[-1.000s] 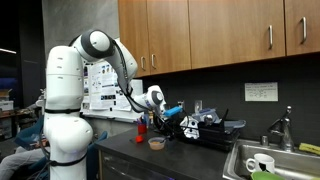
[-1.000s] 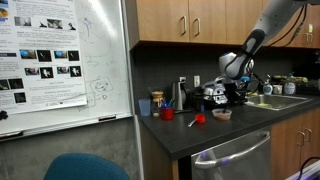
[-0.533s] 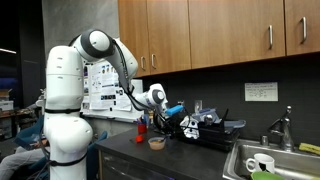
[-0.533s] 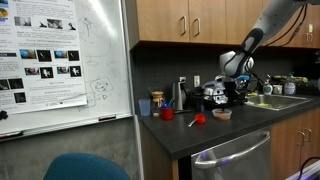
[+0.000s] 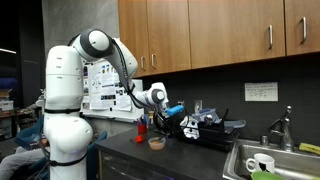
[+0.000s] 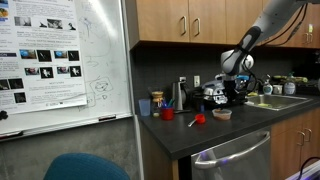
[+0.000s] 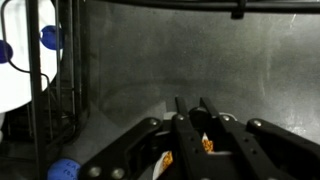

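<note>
In the wrist view my gripper (image 7: 192,101) is shut on something, its two black fingers (image 7: 181,112) side by side with a small gap between them; I cannot tell what is held there. It faces the dark counter. The wire dish rack (image 7: 45,95) with blue-tipped items stands to its left. In both exterior views the gripper (image 5: 167,108) (image 6: 238,78) hovers over the counter, just beside the near end of the dish rack (image 5: 212,128) (image 6: 226,96). Below it on the counter sits a small bowl (image 5: 157,143) (image 6: 222,114).
A red cup (image 5: 141,130) (image 6: 167,113) and a red scoop (image 6: 199,119) stand on the dark counter. A sink (image 5: 240,165) with a white mug (image 5: 260,164) and a faucet (image 5: 283,128) lies past the rack. Wooden cabinets (image 5: 200,30) hang overhead. A whiteboard (image 6: 60,60) borders the counter's end.
The gripper has risen slightly beside the rack and stays shut. Nothing on the counter has moved.
</note>
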`<state>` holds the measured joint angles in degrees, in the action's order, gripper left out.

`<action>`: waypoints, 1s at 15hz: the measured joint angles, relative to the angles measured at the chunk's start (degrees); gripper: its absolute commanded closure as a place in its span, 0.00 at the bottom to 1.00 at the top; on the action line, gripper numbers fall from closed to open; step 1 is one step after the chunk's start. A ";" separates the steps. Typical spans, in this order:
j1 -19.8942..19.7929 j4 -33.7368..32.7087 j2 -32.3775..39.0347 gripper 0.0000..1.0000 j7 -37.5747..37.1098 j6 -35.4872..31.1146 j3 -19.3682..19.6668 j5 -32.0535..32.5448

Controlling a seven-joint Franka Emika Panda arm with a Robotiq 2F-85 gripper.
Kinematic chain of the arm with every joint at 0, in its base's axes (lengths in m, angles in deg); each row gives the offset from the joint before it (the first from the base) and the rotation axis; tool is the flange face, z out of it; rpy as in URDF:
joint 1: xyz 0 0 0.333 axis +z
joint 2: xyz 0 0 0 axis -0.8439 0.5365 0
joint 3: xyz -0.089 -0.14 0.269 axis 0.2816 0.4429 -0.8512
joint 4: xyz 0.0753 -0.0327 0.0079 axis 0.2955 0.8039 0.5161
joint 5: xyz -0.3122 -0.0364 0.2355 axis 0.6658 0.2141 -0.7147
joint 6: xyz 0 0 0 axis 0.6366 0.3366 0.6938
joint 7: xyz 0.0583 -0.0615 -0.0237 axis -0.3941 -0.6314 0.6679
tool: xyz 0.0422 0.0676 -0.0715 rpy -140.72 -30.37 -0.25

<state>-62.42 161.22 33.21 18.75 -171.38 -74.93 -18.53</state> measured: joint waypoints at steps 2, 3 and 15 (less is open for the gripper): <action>0.01 0.00 -0.34 0.95 1.59 0.57 -0.02 -1.31; 0.01 0.00 -0.53 0.95 2.30 0.94 -0.04 -1.78; 1.14 0.03 -3.20 0.95 9.37 5.17 -0.70 -7.58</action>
<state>-61.28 161.25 30.01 28.12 -166.21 -75.63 -26.11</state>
